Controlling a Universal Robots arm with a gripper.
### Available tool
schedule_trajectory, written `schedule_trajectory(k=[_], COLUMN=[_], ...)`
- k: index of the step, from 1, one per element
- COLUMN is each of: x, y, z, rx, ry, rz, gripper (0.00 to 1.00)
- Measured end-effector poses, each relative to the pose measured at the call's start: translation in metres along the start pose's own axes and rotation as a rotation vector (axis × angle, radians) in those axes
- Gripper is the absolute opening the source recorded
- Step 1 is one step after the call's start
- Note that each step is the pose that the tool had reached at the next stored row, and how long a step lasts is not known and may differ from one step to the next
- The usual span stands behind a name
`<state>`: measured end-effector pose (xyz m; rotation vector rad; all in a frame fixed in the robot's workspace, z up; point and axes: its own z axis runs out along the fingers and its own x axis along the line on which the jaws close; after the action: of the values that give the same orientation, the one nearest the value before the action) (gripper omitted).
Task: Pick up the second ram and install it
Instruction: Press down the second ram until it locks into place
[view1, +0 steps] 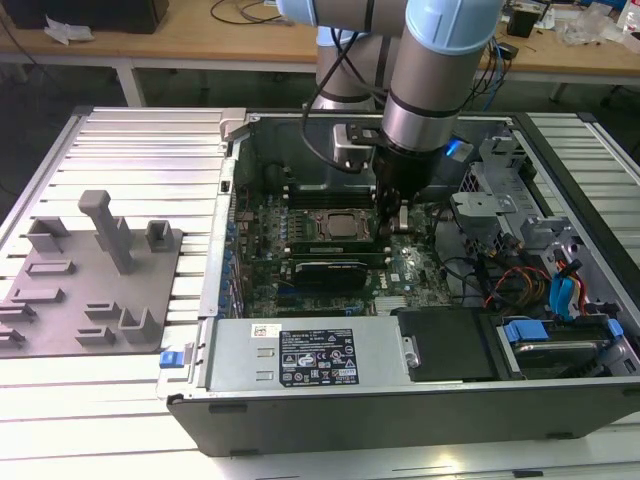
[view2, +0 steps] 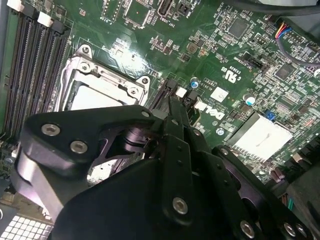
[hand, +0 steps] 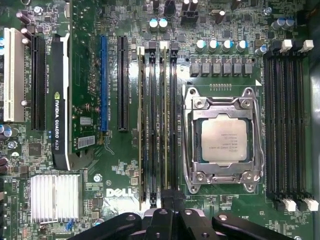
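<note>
the exterior view has the black gripper (view1: 400, 222) low inside the open grey computer case (view1: 300, 360), over the green motherboard (view1: 400, 268). in the first wrist view, the second ram (hand: 164, 125), a thin green stick, stands in the slots beside the silver cpu socket (hand: 223, 140), so i judge seating is in hand, needing a straight downward press. the second wrist view leaves me unable to tell the fingers' spread.

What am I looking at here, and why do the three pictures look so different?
One robot arm reaches into an open computer case lying on a slatted table. The exterior view comes from a camera off the arm. Both wrist views come from cameras riding on the arm, looking at the green motherboard. At the arm's end is its pincer, low over the memory slots beside the square processor socket. A thin green memory stick stands in those slots by the pincer's tip; whether it is gripped I cannot tell. A grey tray with upright posts lies at the exterior view's left.
</note>
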<state>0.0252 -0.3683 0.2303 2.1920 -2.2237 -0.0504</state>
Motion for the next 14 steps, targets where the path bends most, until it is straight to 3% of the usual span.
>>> schedule_trajectory(k=[4,6,7,8,11,14], x=[0.0000,-0.0004,-0.0002,-0.0003,-0.0003,-0.0002], y=[0.0000,0.0000,0.0006,0.0008,0.0031,0.0277], z=[0.0016,-0.0017,-0.0144,-0.0223,-0.0228,-0.0212], rx=[0.0001,0.0006,0.0002,0.0001,0.0002,0.0024], ry=[-0.0004,-0.0030,-0.0009,-0.0004,-0.0006,-0.0006], rz=[0.000,0.000,0.000,0.000,0.000,0.000], gripper=[0.08,0.08,0.08,0.08,0.08,0.08])
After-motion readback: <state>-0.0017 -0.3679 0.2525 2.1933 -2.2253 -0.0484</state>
